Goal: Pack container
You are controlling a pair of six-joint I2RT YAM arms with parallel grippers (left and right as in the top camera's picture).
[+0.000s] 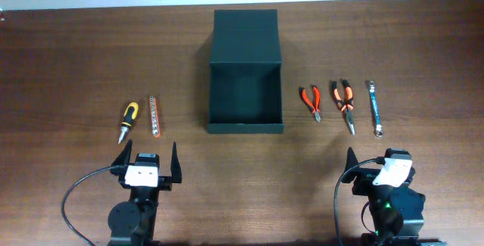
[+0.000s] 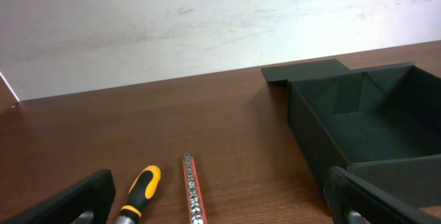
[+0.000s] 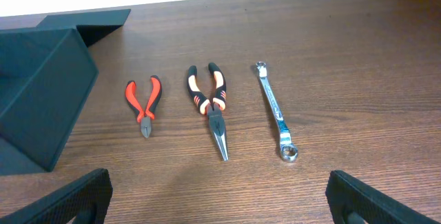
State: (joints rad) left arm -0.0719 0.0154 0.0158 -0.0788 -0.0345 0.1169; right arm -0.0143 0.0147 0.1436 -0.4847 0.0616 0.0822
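Observation:
The black container (image 1: 245, 124) stands open at the table's middle, its lid (image 1: 246, 35) laid flat behind it; it also shows in the left wrist view (image 2: 310, 138) and right wrist view (image 3: 41, 107). A yellow-black screwdriver (image 1: 129, 119) (image 2: 141, 193) and a red socket rail (image 1: 153, 115) (image 2: 192, 196) lie left of it. Small red cutters (image 1: 311, 102) (image 3: 144, 100), orange-black long-nose pliers (image 1: 345, 103) (image 3: 211, 103) and a silver wrench (image 1: 374, 108) (image 3: 273, 108) lie right of it. My left gripper (image 1: 148, 158) (image 2: 220, 200) is open and empty near the front edge. My right gripper (image 1: 378, 163) (image 3: 217, 196) is open and empty too.
The brown wooden table (image 1: 76, 57) runs to a white wall (image 2: 172, 24) at the back. Black cables (image 1: 72, 197) trail from both grippers at the front edge.

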